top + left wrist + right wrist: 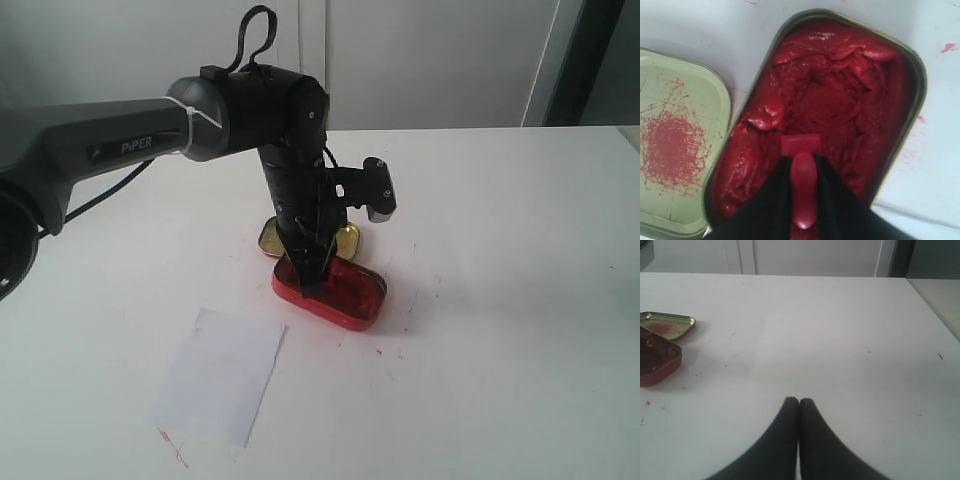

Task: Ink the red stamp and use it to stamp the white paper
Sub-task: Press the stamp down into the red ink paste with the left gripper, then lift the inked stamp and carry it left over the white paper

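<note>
The red stamp point(801, 144) stands with its square base pressed into the lumpy red paste of the oblong red tin point(918, 95). My left gripper point(803, 161) is shut on the stamp's narrow handle, one black finger on each side. In the exterior view the left gripper point(312, 284) points straight down into the tin point(362, 304), and its fingers hide the stamp there. The white paper point(218, 375) lies flat on the table, nearer the camera and to the left of the tin. My right gripper point(799, 401) is shut on nothing, high over bare table, well away from the tin point(658, 363).
A gold-coloured tin lid point(675, 150) with a red smear lies open side up right beside the tin, behind it in the exterior view point(270, 237). Small red smudges point(171, 443) mark the white table near the paper's front corner.
</note>
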Controlling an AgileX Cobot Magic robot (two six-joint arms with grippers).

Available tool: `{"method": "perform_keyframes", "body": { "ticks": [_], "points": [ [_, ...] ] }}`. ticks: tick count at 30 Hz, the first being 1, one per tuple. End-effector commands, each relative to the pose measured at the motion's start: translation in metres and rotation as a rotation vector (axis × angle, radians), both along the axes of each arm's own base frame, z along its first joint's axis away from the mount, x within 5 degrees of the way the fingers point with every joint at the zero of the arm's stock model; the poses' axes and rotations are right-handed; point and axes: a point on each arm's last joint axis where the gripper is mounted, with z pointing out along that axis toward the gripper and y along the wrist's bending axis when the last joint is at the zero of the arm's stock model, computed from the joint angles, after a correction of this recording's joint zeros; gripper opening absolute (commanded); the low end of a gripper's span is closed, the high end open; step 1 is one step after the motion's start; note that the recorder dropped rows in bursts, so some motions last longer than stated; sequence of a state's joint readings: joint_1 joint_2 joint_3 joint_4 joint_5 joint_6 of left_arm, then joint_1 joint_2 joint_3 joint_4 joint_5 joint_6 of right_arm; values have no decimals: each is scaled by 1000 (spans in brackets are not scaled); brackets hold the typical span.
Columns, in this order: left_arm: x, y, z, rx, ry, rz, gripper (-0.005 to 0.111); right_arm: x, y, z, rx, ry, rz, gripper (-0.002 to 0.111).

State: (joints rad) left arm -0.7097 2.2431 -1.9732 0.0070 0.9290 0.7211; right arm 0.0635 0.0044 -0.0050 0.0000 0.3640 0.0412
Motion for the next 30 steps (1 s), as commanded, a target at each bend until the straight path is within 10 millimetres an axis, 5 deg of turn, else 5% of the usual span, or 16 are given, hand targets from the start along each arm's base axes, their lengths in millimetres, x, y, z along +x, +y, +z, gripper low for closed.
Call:
{"method": "perform_keyframes", "body": {
  "ticks": [1,16,30],
  "points": [
    [-6,-7,1,11,-5,3,0,0,-1,0,-7,-14,-6,0],
    [-9,-9,2,46,-42,22,0,0,-1,0,15,-13,-13,0],
    [-9,6,38,-102,57,181,0,0,-1,0,15,-13,-13,0]
  ]
}}
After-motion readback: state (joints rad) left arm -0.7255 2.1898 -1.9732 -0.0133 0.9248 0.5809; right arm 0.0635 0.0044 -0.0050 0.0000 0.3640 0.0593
